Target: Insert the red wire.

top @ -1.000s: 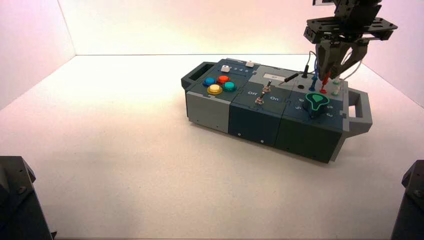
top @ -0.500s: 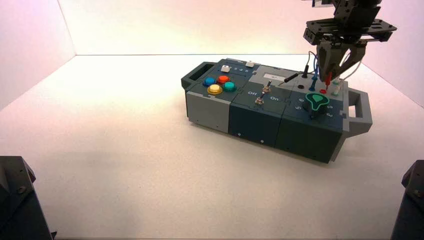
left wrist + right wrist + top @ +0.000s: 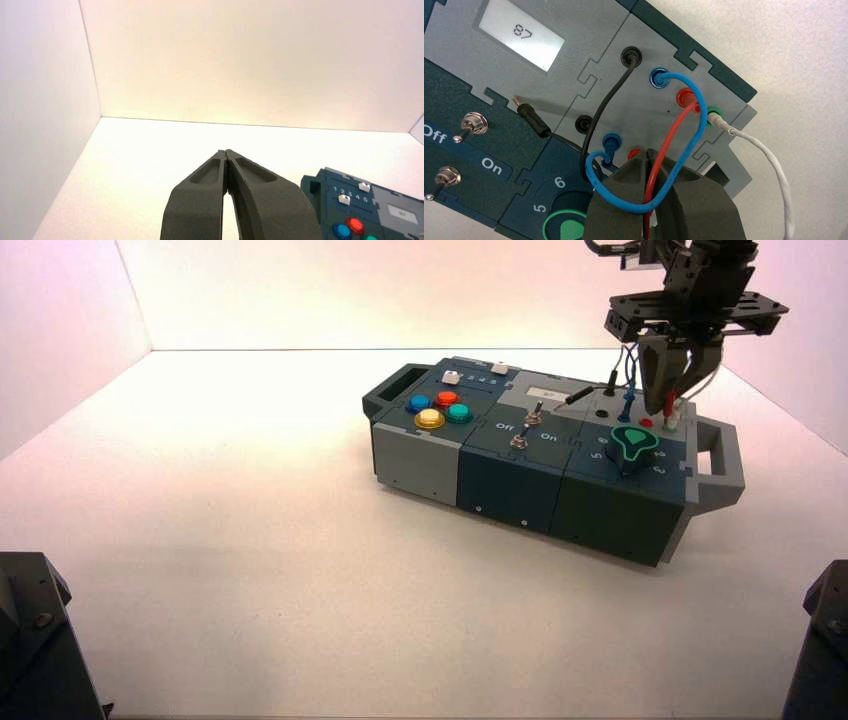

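My right gripper (image 3: 668, 406) hangs over the box's (image 3: 520, 485) right end, near the wire sockets. It is shut on the red wire (image 3: 670, 140). The wire's cable runs from a far red socket (image 3: 685, 96) down between the fingers (image 3: 624, 190). A short red piece of the plug (image 3: 669, 398) shows at the fingertips, held above the box top. A near red socket (image 3: 634, 152) peeks out just past the fingertips (image 3: 647, 153). My left gripper (image 3: 226, 153) is shut and empty, parked away to the box's left.
A blue wire (image 3: 684, 165) loops across my right fingers, its plug (image 3: 610, 143) seated in a blue socket. A black plug (image 3: 531, 116) lies loose on the box top beside an empty black socket (image 3: 584, 122). A white wire (image 3: 769, 160) leaves the green socket. A green knob (image 3: 633, 443) sits nearby.
My right gripper has moved a little down and shut on the red wire. The left arm has not moved.
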`<action>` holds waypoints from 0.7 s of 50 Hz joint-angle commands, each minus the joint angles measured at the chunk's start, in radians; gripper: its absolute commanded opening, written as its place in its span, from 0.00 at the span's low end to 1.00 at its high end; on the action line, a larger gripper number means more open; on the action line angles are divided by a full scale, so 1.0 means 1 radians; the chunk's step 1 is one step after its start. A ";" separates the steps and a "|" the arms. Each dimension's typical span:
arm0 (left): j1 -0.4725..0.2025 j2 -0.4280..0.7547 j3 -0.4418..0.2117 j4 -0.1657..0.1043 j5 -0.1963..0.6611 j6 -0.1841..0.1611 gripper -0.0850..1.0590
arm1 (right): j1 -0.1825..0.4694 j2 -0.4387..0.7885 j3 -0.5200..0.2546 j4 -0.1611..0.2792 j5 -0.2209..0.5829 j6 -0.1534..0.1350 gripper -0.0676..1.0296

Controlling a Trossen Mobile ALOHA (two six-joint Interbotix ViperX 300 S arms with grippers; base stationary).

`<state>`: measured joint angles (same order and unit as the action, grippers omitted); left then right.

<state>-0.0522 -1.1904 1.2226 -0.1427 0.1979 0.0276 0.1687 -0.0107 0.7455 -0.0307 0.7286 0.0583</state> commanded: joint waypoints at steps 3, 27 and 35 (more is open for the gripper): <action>0.006 0.005 -0.026 0.002 -0.014 0.003 0.05 | -0.005 -0.026 -0.021 0.000 -0.006 0.002 0.04; 0.009 0.005 -0.026 0.002 -0.012 0.003 0.05 | -0.005 -0.032 -0.032 0.000 -0.009 -0.005 0.23; 0.009 0.005 -0.026 0.003 -0.014 0.003 0.05 | -0.006 -0.037 -0.032 -0.003 -0.008 -0.005 0.23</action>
<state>-0.0491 -1.1919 1.2226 -0.1427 0.1963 0.0276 0.1687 -0.0138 0.7394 -0.0322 0.7240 0.0568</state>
